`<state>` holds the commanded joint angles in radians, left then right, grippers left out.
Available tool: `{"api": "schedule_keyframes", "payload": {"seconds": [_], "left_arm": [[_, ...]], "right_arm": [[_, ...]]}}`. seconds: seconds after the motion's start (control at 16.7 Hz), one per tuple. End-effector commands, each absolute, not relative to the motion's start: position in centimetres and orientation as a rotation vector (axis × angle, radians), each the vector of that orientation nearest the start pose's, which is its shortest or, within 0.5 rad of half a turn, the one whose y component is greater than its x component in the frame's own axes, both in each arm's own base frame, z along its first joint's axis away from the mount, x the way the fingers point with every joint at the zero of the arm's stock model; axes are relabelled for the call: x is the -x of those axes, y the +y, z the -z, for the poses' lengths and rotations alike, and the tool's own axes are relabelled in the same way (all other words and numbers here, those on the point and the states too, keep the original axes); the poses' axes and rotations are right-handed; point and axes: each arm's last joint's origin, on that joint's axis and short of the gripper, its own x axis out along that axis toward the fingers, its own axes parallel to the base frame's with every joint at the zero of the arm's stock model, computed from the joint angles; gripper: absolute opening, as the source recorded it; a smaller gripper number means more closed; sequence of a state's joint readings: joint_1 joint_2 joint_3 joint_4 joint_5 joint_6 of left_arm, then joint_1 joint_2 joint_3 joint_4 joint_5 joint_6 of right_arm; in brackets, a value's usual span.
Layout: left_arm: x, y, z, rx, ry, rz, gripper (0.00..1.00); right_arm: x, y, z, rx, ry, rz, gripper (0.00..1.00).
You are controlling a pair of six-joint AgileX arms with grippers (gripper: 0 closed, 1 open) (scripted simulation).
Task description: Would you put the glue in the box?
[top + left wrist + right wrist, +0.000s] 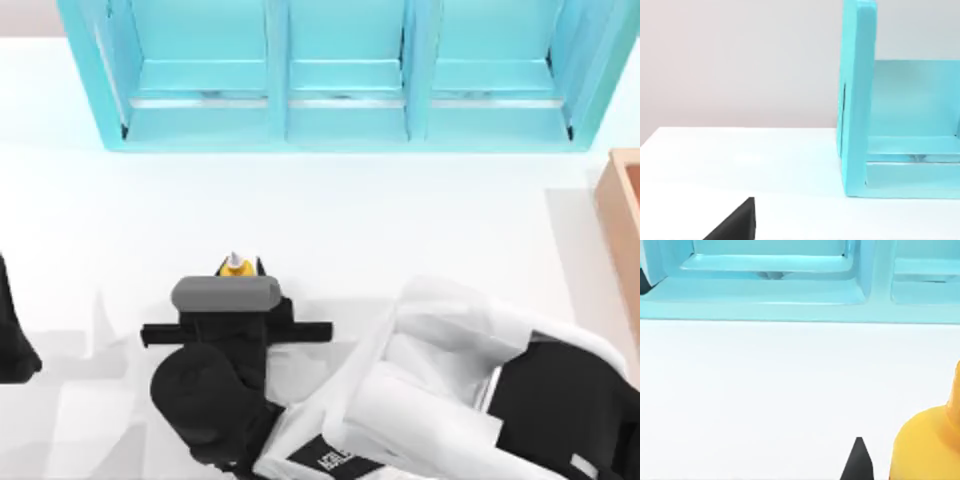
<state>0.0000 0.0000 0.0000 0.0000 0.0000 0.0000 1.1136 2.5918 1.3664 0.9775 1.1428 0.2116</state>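
right pincer (238, 268) over the glue (236, 264), grip state unclear; yellow body (925, 445) close in wrist view

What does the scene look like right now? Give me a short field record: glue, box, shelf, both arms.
glue: yellow bottle with white tip, just beyond the right arm's wrist, centre-left of the table; seen close by in the right wrist view
box: tan, open-topped, at the table's right edge, partly seen, far from the glue
shelf unit: turquoise, along the table's far side
right gripper: at the glue, reaching in from the near right
left gripper: at the table's left edge, idle
glue in box: no
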Motion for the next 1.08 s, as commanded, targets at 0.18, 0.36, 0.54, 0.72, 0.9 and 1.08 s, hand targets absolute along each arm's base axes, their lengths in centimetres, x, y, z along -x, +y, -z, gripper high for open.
{"api": "schedule_keyframes", "payload": {"seconds": [0.18,0.36,0.54,0.72,0.9,1.08], "left_arm": [[-10.6,-0.1,-16.0,0.0,0.0,0.0,1.0],[-10.6,-0.1,-16.0,0.0,0.0,0.0,1.0],[-10.6,-0.1,-16.0,0.0,0.0,0.0,1.0],[-10.6,-0.1,-16.0,0.0,0.0,0.0,1.0],[-10.6,-0.1,-16.0,0.0,0.0,0.0,1.0],[-10.6,-0.1,-16.0,0.0,0.0,0.0,1.0]], "right_arm": [[-22.8,41.0,-0.7,0.016,0.098,0.011,0.0],[-22.7,41.1,-0.9,0.014,0.097,0.011,0.0],[-23.3,41.1,-3.5,0.004,0.092,0.032,0.0],[-23.0,41.4,-8.4,-0.004,0.089,0.018,0.0],[-22.7,41.1,-10.7,0.013,0.097,0.009,0.0],[-22.7,41.1,-10.7,0.015,0.098,0.009,0.0]]}}
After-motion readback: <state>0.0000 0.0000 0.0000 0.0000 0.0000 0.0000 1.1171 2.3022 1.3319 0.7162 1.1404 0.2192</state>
